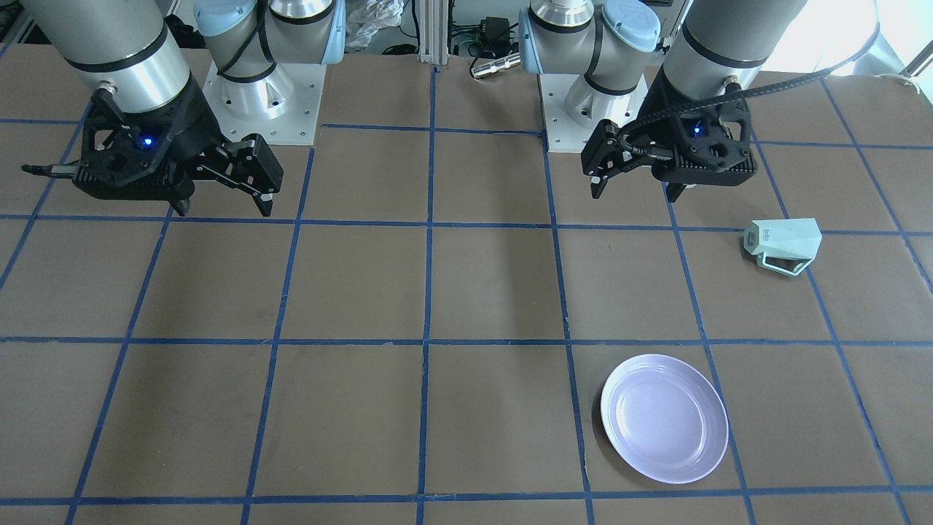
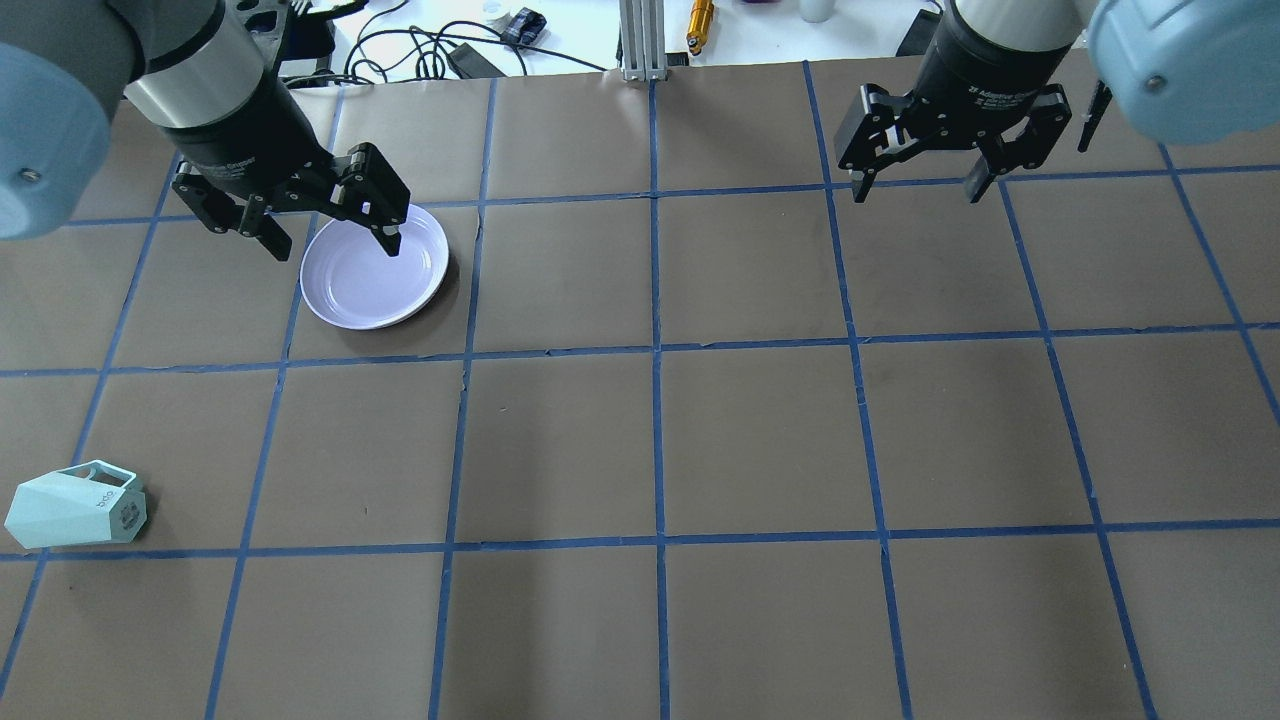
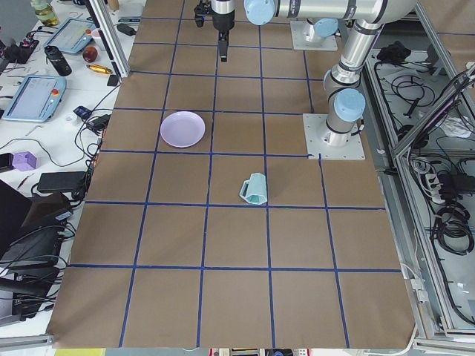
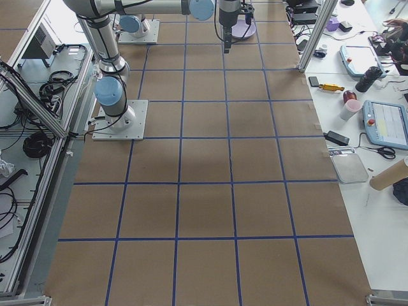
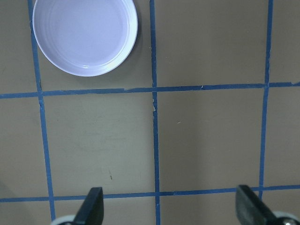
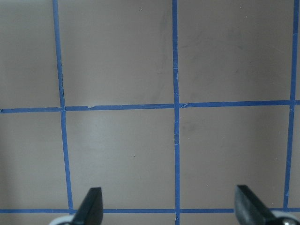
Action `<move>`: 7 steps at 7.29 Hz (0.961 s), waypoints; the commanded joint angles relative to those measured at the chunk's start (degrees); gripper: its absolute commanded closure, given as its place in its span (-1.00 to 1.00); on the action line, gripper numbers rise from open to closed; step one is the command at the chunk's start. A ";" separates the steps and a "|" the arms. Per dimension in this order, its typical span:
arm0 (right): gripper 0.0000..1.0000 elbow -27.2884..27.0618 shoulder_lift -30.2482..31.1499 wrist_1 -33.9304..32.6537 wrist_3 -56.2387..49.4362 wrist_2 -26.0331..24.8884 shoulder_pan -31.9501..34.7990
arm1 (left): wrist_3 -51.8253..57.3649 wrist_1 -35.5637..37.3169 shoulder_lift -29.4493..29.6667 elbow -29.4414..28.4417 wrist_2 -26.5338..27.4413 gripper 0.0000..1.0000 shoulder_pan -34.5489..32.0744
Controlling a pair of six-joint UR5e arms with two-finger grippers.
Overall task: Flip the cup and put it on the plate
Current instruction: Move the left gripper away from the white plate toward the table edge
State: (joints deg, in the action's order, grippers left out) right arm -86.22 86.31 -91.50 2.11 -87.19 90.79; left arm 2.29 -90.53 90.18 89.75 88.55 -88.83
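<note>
- Left gripper (image 2: pixel 335 248) hung above the table with its jaws spread wide and nothing between them; the wrist view showed only bare mat between the fingertips (image 5: pixel 93 208).
- Right gripper (image 2: pixel 916 190) was the same, spread and empty, far over on the other side.
- Cup (image 2: pixel 75 508) looked to be lying on its side on the robot's left, well in from the table's left edge. Its lettered base pointed toward table centre and its handle lay on the side away from the robot.
- Plate (image 2: pixel 375 268) sat farther forward, well apart from the cup, with nothing on it.
- Judged stage: no grasp started yet.
- Risk: the faceted, tapered wall could squirt out if the jaws closed across angled faces rather than flat ones.
- Risk: a first touch off-centre could roll or spin the cup, since it rested on one facet only.
- Risk: the handle could snag a finger during the flip.
- Risk: the glossy plate might skid, or the cup land on the raised rim and tip.
</note>
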 commanded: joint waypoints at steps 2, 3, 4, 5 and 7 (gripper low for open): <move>-1.00 0.00 0.00 0.00 0.00 0.00 0.00 | 0.08 0.00 0.17 0.34 0.05 -1.00 0.33; -1.00 0.00 0.00 0.00 0.00 0.00 0.00 | 0.26 0.09 0.26 0.25 -0.04 -1.00 0.76; -1.00 0.00 0.00 0.00 0.00 0.00 0.00 | 3.04 -0.26 0.09 -0.01 0.05 -1.00 2.60; -1.00 0.00 0.00 0.00 0.00 0.00 0.00 | 8.73 -1.05 -0.52 0.42 0.13 -1.00 6.36; -1.00 0.00 0.00 0.00 0.00 0.00 0.00 | 17.10 -1.92 -0.88 0.51 0.22 -1.00 13.65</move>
State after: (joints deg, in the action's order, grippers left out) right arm -86.22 86.31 -91.49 2.11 -87.19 90.79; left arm 14.25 -91.69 89.53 90.19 88.69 -79.68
